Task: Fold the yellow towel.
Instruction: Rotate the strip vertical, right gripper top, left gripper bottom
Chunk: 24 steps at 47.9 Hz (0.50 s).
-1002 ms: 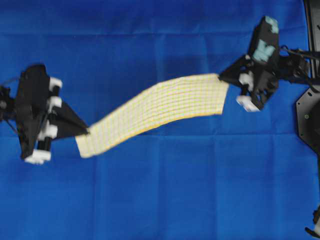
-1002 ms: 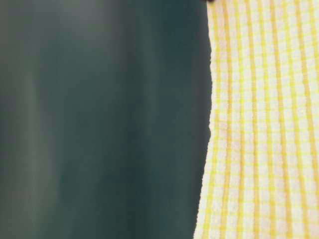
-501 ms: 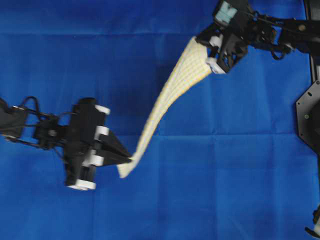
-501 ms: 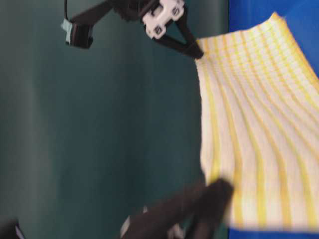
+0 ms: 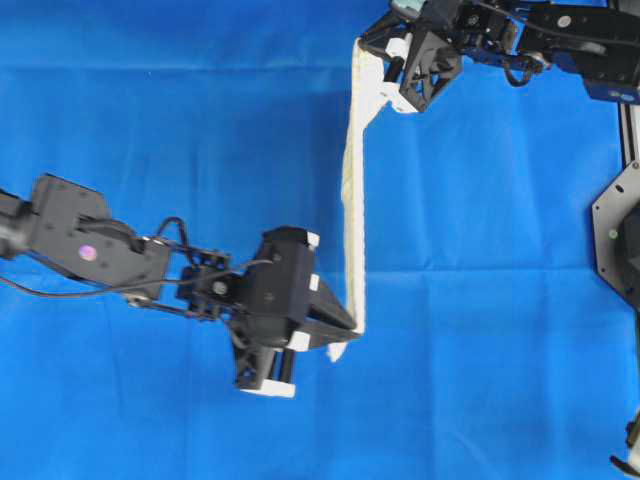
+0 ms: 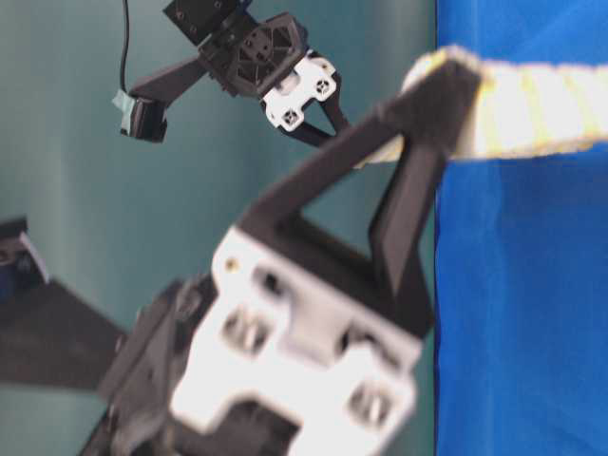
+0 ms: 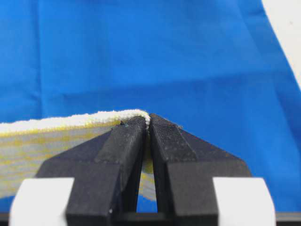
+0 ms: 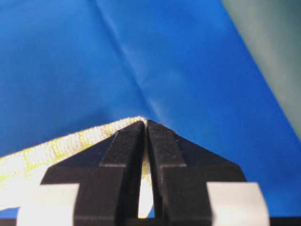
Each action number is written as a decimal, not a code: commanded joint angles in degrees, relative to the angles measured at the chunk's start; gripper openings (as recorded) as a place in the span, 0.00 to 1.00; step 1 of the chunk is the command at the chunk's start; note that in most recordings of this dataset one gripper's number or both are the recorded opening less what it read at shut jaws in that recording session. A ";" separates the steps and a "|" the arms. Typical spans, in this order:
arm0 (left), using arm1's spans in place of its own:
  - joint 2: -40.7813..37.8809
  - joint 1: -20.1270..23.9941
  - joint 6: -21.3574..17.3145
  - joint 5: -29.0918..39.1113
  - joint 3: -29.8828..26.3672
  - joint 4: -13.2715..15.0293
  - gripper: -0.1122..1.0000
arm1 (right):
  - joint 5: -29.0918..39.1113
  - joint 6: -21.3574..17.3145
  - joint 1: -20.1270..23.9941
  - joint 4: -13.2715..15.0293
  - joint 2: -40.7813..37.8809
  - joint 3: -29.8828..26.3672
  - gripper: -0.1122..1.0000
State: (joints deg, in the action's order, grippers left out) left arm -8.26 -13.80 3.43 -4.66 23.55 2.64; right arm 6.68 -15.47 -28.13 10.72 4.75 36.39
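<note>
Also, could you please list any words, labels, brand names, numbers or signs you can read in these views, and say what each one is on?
None: no readable text in any view.
The yellow towel and the blue cloth carry only pattern or plain colour.
The pale sticker on the right arm is blank or too blurred to read.
The pink dot on the left arm is not lettering.

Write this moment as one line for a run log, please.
left fingers: shut on yellow towel corner | right fingers: shut on opposite corner | towel: stretched between, lifted | blue cloth: flat
</note>
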 commanded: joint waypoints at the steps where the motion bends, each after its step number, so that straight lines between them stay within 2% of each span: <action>1: -0.35 -1.23 -0.44 -0.18 -3.69 -0.18 0.13 | -0.79 0.00 -2.37 0.79 0.18 -2.29 0.12; 14: -2.64 -1.23 -0.53 -0.26 -6.06 -0.35 0.13 | -1.58 0.00 -2.46 0.97 0.26 -2.20 0.12; 24: -3.78 -0.88 -0.70 -0.97 -7.73 -0.44 0.13 | -1.41 -0.09 -3.69 0.97 2.72 0.53 0.12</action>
State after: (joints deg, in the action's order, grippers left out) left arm -12.39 -13.27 3.08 -4.66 18.46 2.46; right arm 5.80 -15.47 -28.48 11.43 5.19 37.00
